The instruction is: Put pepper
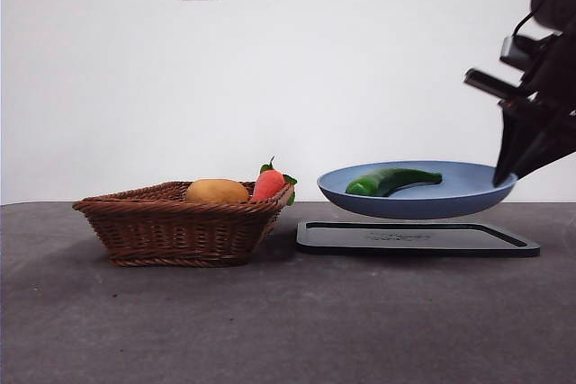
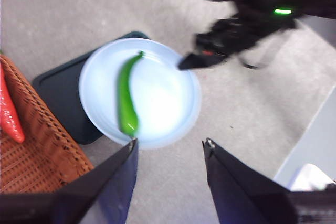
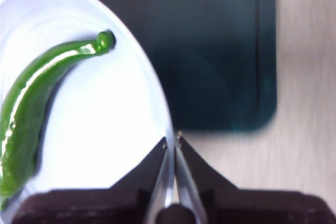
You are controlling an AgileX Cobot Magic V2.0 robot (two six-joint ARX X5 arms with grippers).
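The glossy dark-green pepper (image 1: 392, 181) lies in the blue plate (image 1: 468, 195), which hangs a little above the black tray (image 1: 416, 238). My right gripper (image 1: 502, 177) is shut on the plate's right rim (image 3: 167, 145) and holds it up; the pepper (image 3: 31, 114) shows close in its view. My left gripper (image 2: 169, 148) is open and empty, high above the plate (image 2: 168, 103) and the pepper (image 2: 126, 98).
A wicker basket (image 1: 180, 222) stands left of the tray, holding a tan potato-like item (image 1: 216, 192) and a red-orange item with green leaves (image 1: 269, 183). The basket's edge (image 2: 37, 145) and the red item (image 2: 9, 114) show in the left wrist view.
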